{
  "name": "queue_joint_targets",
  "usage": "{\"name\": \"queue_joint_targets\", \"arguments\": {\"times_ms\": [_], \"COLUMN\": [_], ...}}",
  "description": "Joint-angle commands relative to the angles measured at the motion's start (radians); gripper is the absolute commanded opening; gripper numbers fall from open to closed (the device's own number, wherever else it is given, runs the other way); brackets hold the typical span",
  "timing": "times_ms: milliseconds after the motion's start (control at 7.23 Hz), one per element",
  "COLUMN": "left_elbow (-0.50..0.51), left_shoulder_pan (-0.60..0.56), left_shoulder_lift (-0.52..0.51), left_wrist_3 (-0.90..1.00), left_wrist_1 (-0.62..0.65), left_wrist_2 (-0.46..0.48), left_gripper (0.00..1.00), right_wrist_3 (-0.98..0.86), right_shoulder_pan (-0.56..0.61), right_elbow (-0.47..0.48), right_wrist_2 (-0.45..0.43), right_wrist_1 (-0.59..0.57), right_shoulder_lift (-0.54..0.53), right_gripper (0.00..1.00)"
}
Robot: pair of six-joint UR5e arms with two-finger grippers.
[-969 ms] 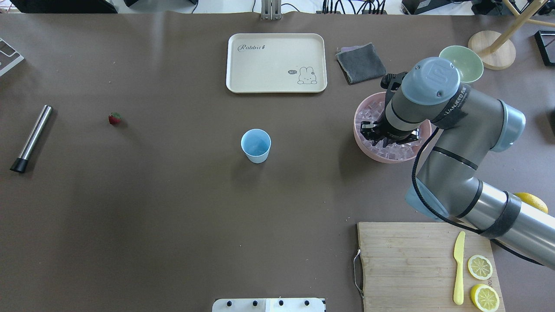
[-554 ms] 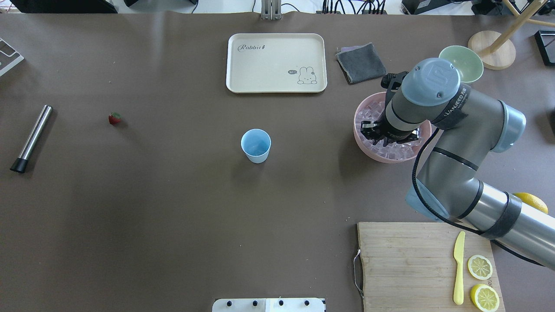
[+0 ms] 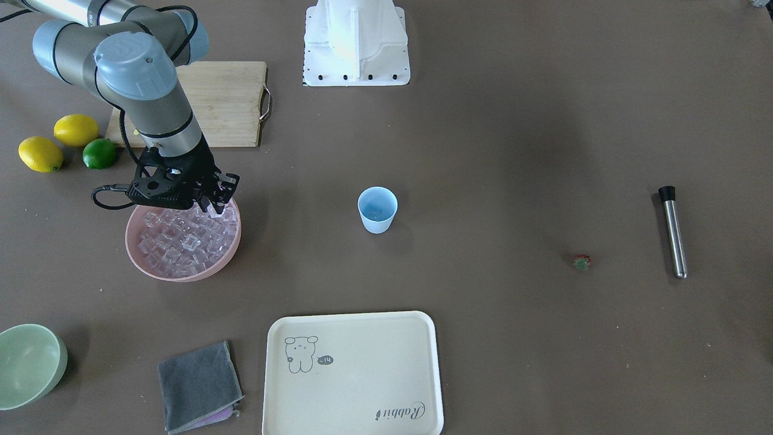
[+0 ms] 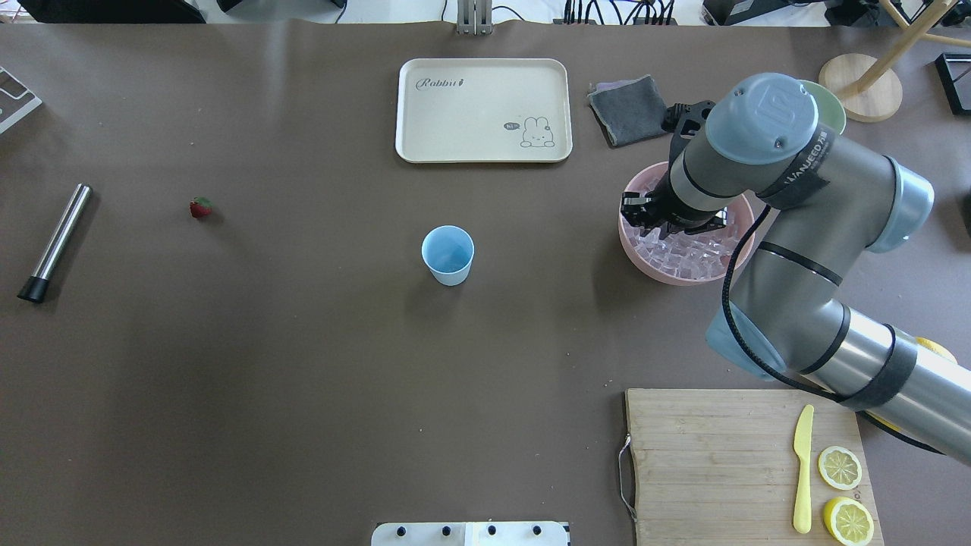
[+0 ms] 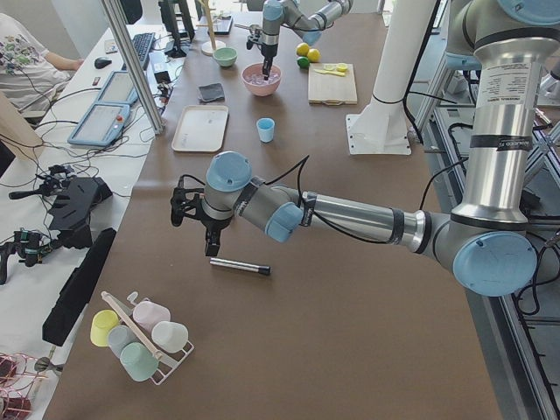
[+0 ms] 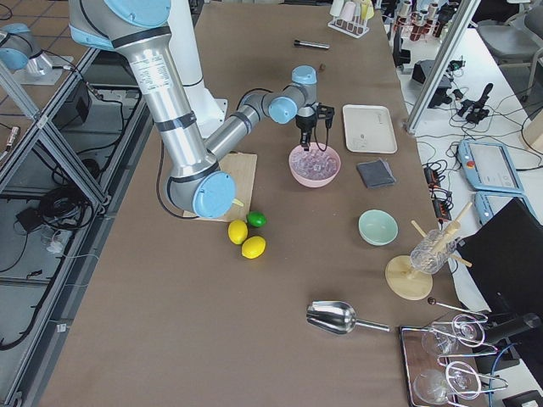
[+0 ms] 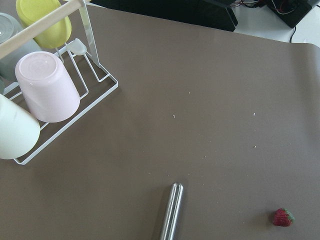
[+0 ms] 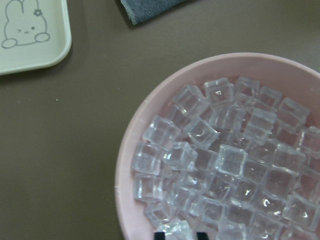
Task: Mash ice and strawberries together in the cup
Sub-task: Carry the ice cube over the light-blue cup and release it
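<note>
- My right gripper (image 3: 216, 204) has come up out of the heap and slid to the side of the pink bowl (image 8: 125, 165) nearest the cup. A second ago it was low over the bowl's middle.
- The jaws are narrow, closed on a single cube (image 8: 175, 231). My wrist camera shows it only at the bottom edge, so I say "gripped" with some caution.
- That reads to me as the pick being made, with the carry across to the cup as the next leg.
- The cup (image 4: 447, 254) stands upright mid-table, well apart from the bowl and unmoved. I see nothing inside it, so the mashing proper is far off.
- The ice (image 8: 235, 160) is a loose pile of clear, glassy blocks with rounded edges, heaped at all angles and filling the bowl.
- They look slick, so my cube could squirt out of the pinch on the way over.
- The strawberry (image 4: 201, 207) lies alone on the bare table on my left side, red with its green top, untouched.
- A metal rod (image 4: 54, 241) lies beyond it, nearer the table's end.
- My left gripper (image 5: 213, 247) hangs above that rod. It shows only in the side view, so I cannot tell how its jaws stand.
</note>
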Motion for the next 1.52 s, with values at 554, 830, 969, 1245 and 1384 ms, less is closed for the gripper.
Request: {"name": "queue_joint_targets", "arguments": {"times_ms": [554,830,969,1245,1384], "left_elbow": [0.006,0.011,0.015,0.012,0.014], "left_shoulder_pan": [0.000,0.009,0.009,0.011,0.011], "left_shoulder_lift": [-0.002,-0.002,-0.005,-0.012,-0.014], "left_wrist_3": [0.001,0.001,0.001,-0.004,-0.004], "left_wrist_1": [-0.001,-0.001,-0.001,0.001,0.001], "left_wrist_2": [-0.001,-0.001,-0.001,-0.003,-0.003], "left_gripper": [0.97,0.97,0.97,0.97,0.97], "right_wrist_3": [0.216,0.226,0.226,0.228,0.229], "right_shoulder_pan": [-0.108,-0.155,-0.166,-0.186,-0.189], "right_elbow": [-0.319,-0.376,-0.425,-0.499,-0.491], "right_wrist_2": [-0.061,-0.122,-0.135,-0.173,-0.175], "right_wrist_1": [-0.152,-0.113,-0.062,0.020,0.013], "right_shoulder_lift": [0.548,0.564,0.565,0.556,0.558], "right_gripper": [0.00,0.00,0.00,0.00,0.00]}}
